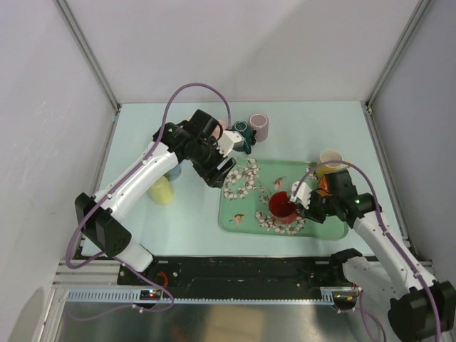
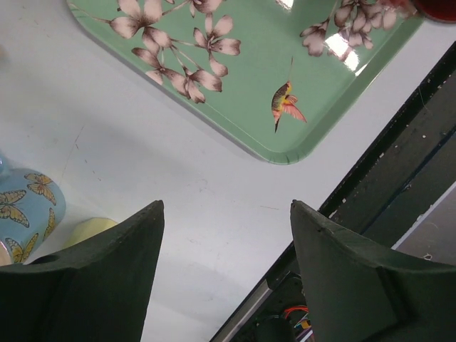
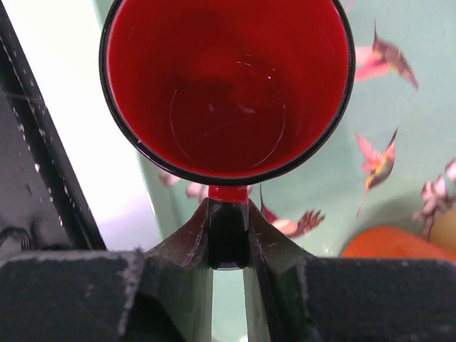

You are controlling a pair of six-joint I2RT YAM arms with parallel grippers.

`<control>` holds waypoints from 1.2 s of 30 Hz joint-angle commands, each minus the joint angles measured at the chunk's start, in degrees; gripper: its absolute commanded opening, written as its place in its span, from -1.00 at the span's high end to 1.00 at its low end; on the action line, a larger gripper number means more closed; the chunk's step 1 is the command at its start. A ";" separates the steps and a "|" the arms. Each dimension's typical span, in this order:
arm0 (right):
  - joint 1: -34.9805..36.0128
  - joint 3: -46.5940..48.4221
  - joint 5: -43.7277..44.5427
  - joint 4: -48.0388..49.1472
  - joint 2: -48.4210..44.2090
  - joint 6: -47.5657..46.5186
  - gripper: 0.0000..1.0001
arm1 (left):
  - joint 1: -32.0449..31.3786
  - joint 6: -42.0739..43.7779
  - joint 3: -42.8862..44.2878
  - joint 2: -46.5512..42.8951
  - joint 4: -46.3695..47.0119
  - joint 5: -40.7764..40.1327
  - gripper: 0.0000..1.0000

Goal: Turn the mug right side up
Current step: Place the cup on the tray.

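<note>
The red mug (image 1: 283, 205) is held above the green flowered tray (image 1: 242, 214) with its open mouth facing up, red inside and a dark rim. In the right wrist view I look straight into the mug (image 3: 226, 85). My right gripper (image 3: 228, 214) is shut on the mug's handle, reaching in from the mug's right side (image 1: 305, 203). My left gripper (image 1: 222, 171) hovers near the tray's back left corner, away from the mug. Its jaws are open (image 2: 226, 203) with nothing between them, only bare table and the tray's corner (image 2: 256, 85) below.
A yellow cup (image 1: 162, 189) and a blue butterfly cup (image 1: 173, 171) stand left of the tray. A pink cup (image 1: 258, 126) and a teal item (image 1: 242, 134) sit at the back. An orange object (image 1: 324, 187) and a pale cup (image 1: 330, 158) lie by the right arm.
</note>
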 commanded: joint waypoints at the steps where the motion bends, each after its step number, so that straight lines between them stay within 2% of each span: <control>1: -9.48 -0.11 -7.24 -10.62 -4.41 -11.86 1.00 | 0.01 -1.37 1.59 -0.49 -0.48 1.84 -0.51; 6: -20.94 -0.32 -8.53 -20.83 -5.97 -24.06 1.00 | 0.02 -0.97 2.07 -0.33 -0.33 1.54 -0.51; 11: -31.57 -0.31 -7.77 -26.35 -4.71 -33.11 1.00 | -0.02 -0.44 1.48 -1.12 -0.40 0.99 -0.50; 18: -44.26 -0.36 -6.86 -28.82 -1.31 -43.28 1.00 | -0.04 -0.28 -0.51 -2.48 -0.36 1.33 -0.49; 25: -51.06 -0.36 -6.78 -25.93 3.43 -44.83 1.00 | 0.02 -0.16 -0.48 -2.54 -0.40 1.21 -0.48; 36: -54.61 -0.44 -4.98 -21.80 7.60 -46.24 0.98 | -0.02 -0.47 -1.46 -2.58 -0.25 2.35 -0.47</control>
